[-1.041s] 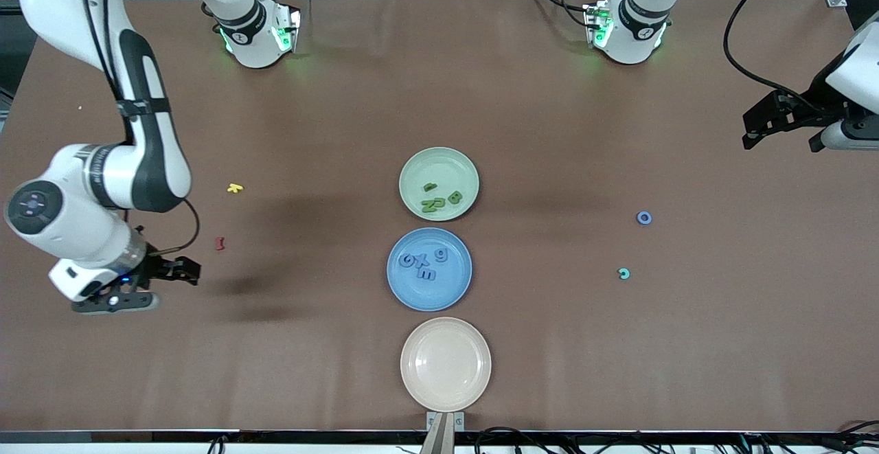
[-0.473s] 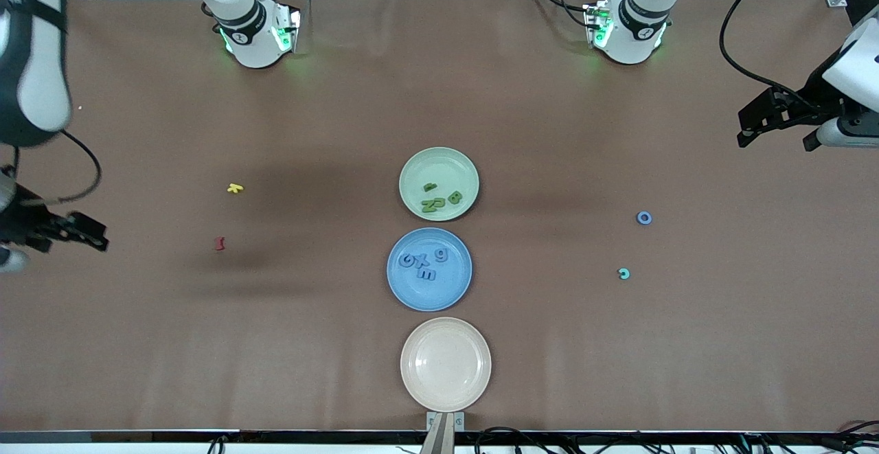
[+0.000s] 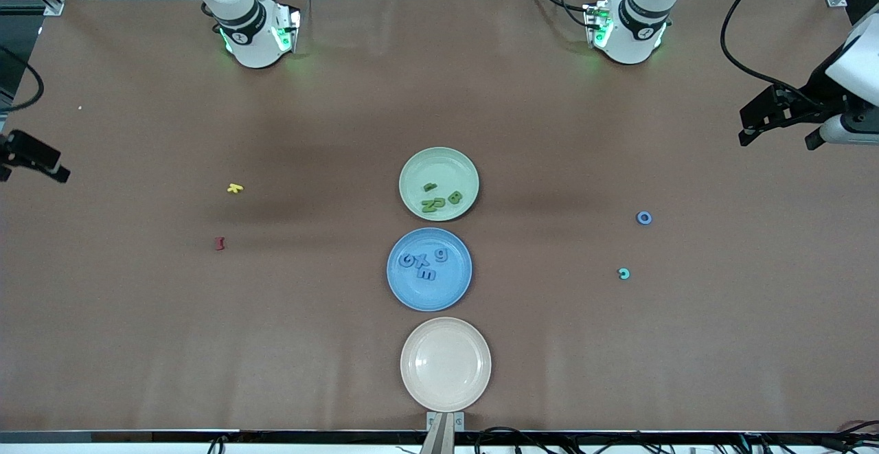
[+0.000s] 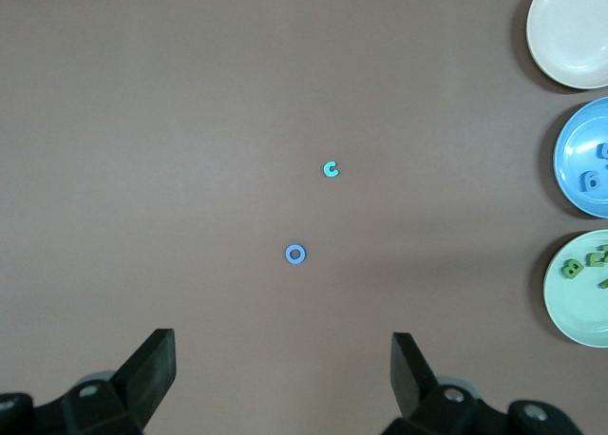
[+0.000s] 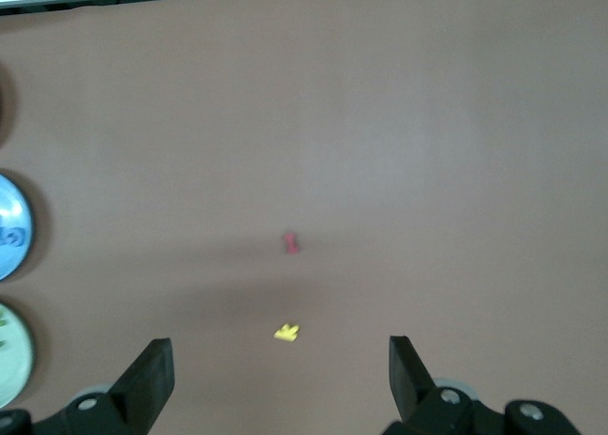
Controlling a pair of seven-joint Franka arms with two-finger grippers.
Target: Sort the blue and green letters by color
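The right claw [image 3: 31,159] has swung away from the red letter [image 3: 220,243], where it hung a second ago, to the table's edge at the right arm's end; only its dark tip shows in the front view. Its fingers [image 5: 147,383] are spread wide and carry nothing. The left claw [image 3: 783,121] has barely shifted, waiting over the left arm's end of the table, fingers [image 4: 152,378] fully apart and empty too.

Under the right claw's camera lie the red letter and, farther from the front camera, the yellow letter [image 3: 235,188]. Under the left claw's camera lie a blue ring [image 3: 643,218] and a teal c-shaped letter [image 3: 623,274], both loose on the table [image 3: 618,358].

At mid-table, the green letters [image 3: 439,198] sit in the green plate [image 3: 415,165]. The blue letters [image 3: 426,265] sit in the blue plate [image 3: 453,289], just nearer the front camera. Nearest stands a cream plate [image 3: 446,365].
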